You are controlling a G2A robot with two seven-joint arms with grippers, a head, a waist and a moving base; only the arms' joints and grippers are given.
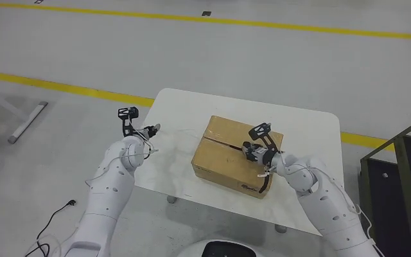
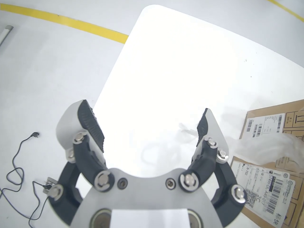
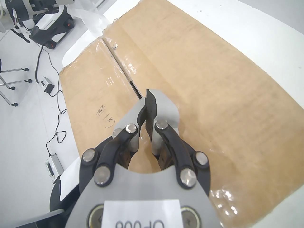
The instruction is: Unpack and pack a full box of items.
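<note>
Right claw (image 3: pixel 149 102) is pinched shut, nothing visible between its pads, tip poised over the centre seam of the cardboard box (image 3: pixel 201 77). Whether it touches, I can't say. Box flaps are down, and it sits on the bench (image 1: pixel 186 109), toward the right arm's side. Left claw (image 2: pixel 147 122) hangs wide open and empty above the bench's left edge, apart from the box.

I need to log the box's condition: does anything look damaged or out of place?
Yes. A crumpled strip of clear tape trails loose from one end of the cardboard box, and wrinkled tape remnants line the centre seam. The flaps themselves lie closed.
</note>
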